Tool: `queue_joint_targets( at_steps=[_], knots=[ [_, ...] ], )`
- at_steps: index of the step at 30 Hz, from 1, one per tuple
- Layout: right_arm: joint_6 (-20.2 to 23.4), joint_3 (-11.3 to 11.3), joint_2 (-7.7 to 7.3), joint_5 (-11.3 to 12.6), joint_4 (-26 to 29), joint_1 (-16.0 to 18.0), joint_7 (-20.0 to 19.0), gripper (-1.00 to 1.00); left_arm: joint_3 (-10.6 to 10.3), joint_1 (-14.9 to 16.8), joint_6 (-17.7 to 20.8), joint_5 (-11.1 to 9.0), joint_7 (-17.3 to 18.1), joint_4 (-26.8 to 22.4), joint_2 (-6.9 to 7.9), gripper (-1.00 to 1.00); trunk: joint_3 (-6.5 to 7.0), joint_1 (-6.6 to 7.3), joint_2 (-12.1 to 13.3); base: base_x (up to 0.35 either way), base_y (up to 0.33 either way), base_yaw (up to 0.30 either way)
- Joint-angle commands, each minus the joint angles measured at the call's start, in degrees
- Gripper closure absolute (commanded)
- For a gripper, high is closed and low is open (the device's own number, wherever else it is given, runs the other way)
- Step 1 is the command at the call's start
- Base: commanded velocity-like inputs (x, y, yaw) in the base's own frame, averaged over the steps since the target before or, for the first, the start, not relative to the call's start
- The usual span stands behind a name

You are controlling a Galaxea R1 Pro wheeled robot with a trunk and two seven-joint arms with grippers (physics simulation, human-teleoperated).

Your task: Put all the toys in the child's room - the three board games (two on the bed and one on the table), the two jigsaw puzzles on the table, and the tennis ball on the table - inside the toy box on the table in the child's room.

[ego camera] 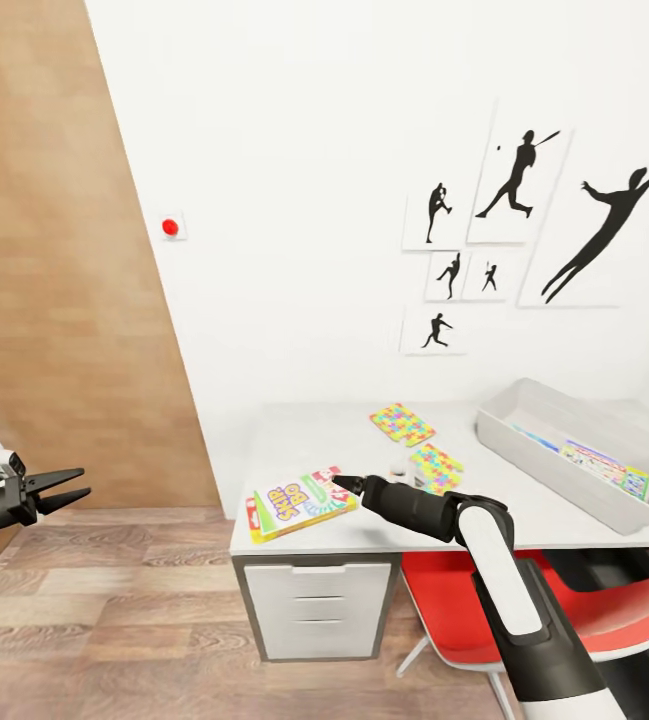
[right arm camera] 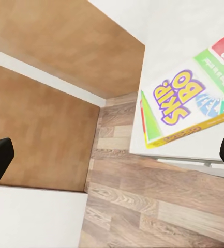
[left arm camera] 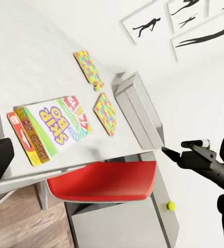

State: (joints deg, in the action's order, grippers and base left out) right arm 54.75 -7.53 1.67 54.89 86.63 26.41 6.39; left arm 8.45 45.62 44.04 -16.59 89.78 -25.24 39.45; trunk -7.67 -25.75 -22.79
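Off to the far left, over the wood floor (ego camera: 114, 610) and well clear of the desk, the left gripper (ego camera: 76, 485) hangs with its fingers parted and nothing between them. Next comes the table (ego camera: 294, 440), and near its front left corner lies the SKIP-BO box (ego camera: 300, 503), flat, face up, one long side close to the table's front edge. The right gripper (ego camera: 347, 484) hangs in the air, short of that box; its fingers have not closed on the cardboard (the right wrist view looks down past wide-set finger tips onto the printed lid, which hints it is still open).

Further right lie the two jigsaw puzzles (ego camera: 402, 423), apart from each other, and then the toy box (ego camera: 564, 470), already holding flat printed items.

The box looks light, stiff and smooth, so it should slide easily and could slip from a shallow pinch. My judgement: take it across a short edge, or nudge it to overhang the table's front and clamp its thickness there.
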Motion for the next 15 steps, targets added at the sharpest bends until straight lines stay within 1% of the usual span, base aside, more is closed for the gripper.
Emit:
queue_joint_targets(
  at_steps=[1,5,7,10,11,13,14,15],
  knots=[
    [0.14,-0.01,0.04,0.58,0.05,0.05,0.62,-1.00,-0.01,0.04,0.58,0.00,0.22,0.01,0.01,-1.00,-0.13,-0.04,-0.13,0.000,0.060,0.000],
    [0.11,0.08,0.08,0.57,-0.01,0.05,0.78,-1.00,-0.01,0.04,0.55,0.02,0.22,0.01,0.01,-1.00,-0.13,-0.04,-0.13,0.000,0.037,0.000],
    [0.09,0.16,0.04,0.57,0.00,0.05,1.27,-1.00,-0.01,0.02,0.58,0.04,0.22,0.01,0.01,-1.00,-0.13,-0.04,-0.13,0.000,0.127,0.000],
    [0.10,0.00,0.01,0.57,0.03,0.06,3.34,-1.00,-0.01,0.00,0.60,0.04,0.22,0.01,-0.12,-1.00,-0.13,-0.04,-0.13,0.056,0.201,0.000],
    [0.10,-0.12,0.04,0.57,0.06,0.05,4.66,-1.00,-0.01,0.01,0.57,0.02,0.22,0.01,-0.20,-1.00,-0.13,-0.04,-0.13,0.107,0.147,0.000],
    [0.10,-0.18,0.14,0.57,0.08,0.05,6.20,-1.00,-0.04,0.01,0.55,0.00,0.22,0.01,-0.25,-1.00,-0.13,-0.04,-0.13,0.091,0.106,0.000],
    [0.10,-0.14,0.26,0.60,0.09,0.05,7.92,-1.00,-0.06,0.00,0.54,0.01,0.22,0.01,-0.30,-1.00,-0.13,-0.04,-0.13,0.053,0.060,0.000],
    [0.10,-0.14,0.33,0.61,0.10,0.07,8.83,-1.00,-0.07,0.00,0.54,0.02,0.22,0.01,-0.34,-1.00,-0.13,-0.04,-0.13,0.043,0.048,0.000]
  ],
)
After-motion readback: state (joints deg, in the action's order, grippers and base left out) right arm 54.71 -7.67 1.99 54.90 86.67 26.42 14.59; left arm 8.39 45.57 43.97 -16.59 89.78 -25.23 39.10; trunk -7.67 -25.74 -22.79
